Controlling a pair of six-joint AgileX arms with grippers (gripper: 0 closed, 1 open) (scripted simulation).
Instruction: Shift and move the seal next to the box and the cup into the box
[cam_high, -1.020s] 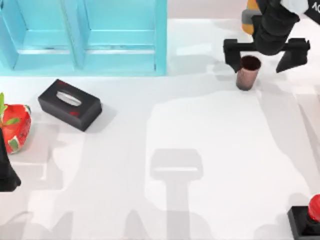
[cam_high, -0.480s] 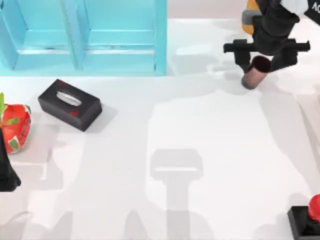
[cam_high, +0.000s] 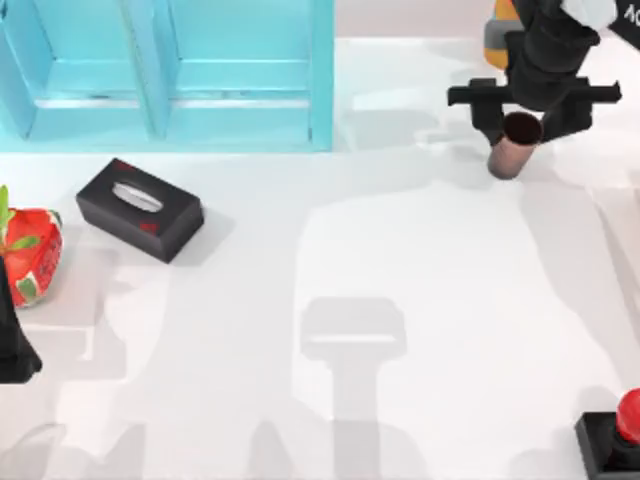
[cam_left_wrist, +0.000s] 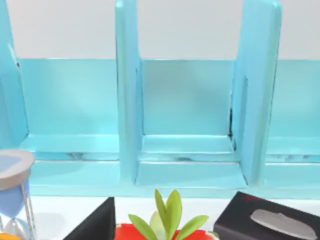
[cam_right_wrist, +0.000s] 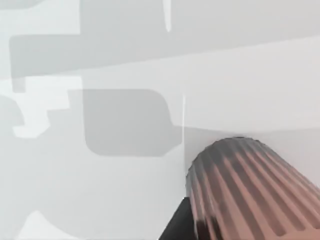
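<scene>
The cup (cam_high: 514, 146) has straightened — right gripper (cam_high: 528, 118) jaws clamped on it.

Seal (cam_high: 616, 440) half cut off at edge.

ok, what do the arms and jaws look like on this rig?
Both arms are matte black. The right gripper hangs from a chunky black wrist with a white patch near the picture's top edge; its jaws are flat black blocks on a straight crossbar. The left arm shows as a plain black wedge at the table's left edge. No cables visible.
</scene>
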